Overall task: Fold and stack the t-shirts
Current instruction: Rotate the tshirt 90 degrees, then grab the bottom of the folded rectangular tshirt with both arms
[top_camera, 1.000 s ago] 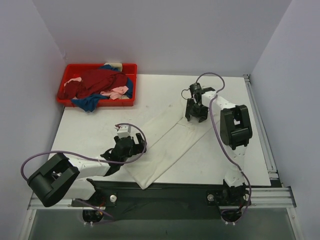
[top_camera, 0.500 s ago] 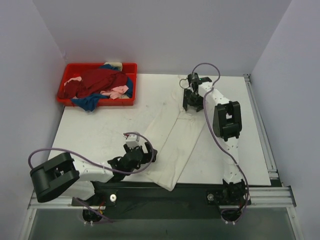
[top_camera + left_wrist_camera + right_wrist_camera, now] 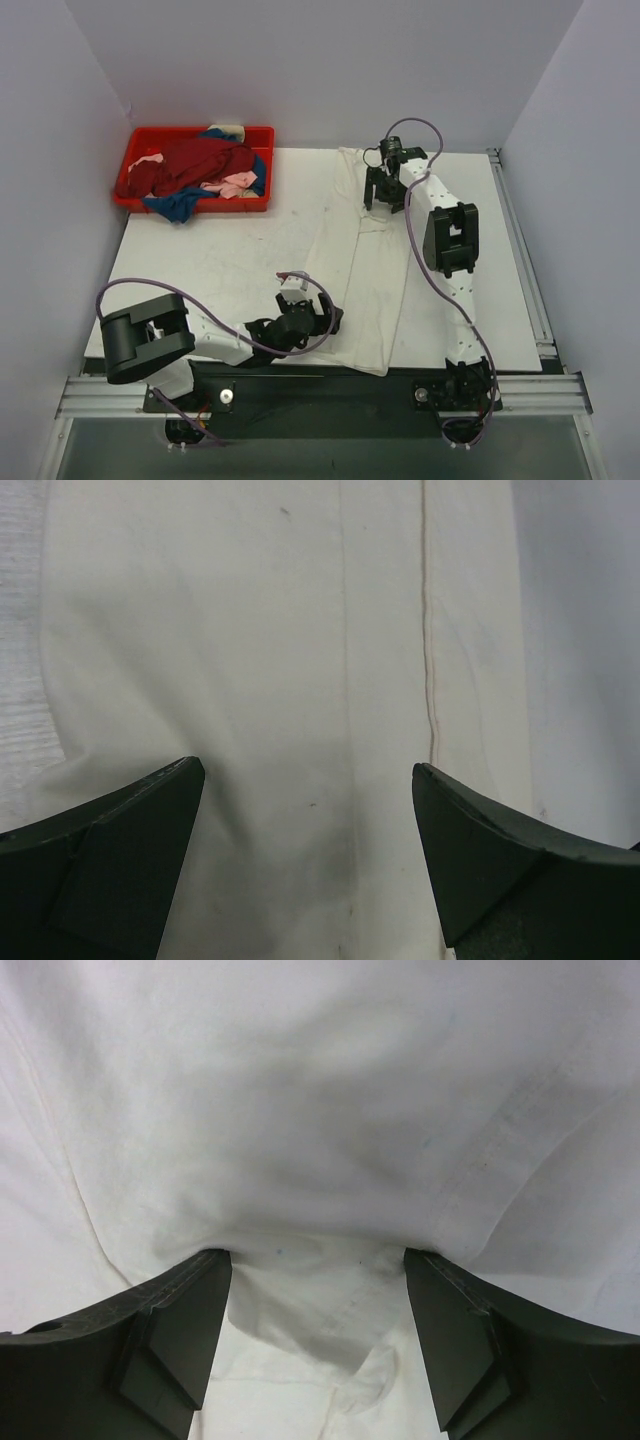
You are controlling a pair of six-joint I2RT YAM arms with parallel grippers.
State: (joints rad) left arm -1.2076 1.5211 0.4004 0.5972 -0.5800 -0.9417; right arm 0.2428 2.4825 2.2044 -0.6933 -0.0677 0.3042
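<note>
The white shirt (image 3: 358, 290) has swung round. It now lies straight, far to near, on the table (image 3: 200, 270). The left jaws hang spread over its near end. The right jaws are spreading at its far end, letting go. It looks ready for folding.

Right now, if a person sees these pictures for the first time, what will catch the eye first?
First, the long cream-white shirt, folded into a narrow strip down the middle of the table, with the right arm at its far end and the left arm at its near end. Then the red tray in the far left corner, heaped with dark red, blue and pink shirts.
</note>
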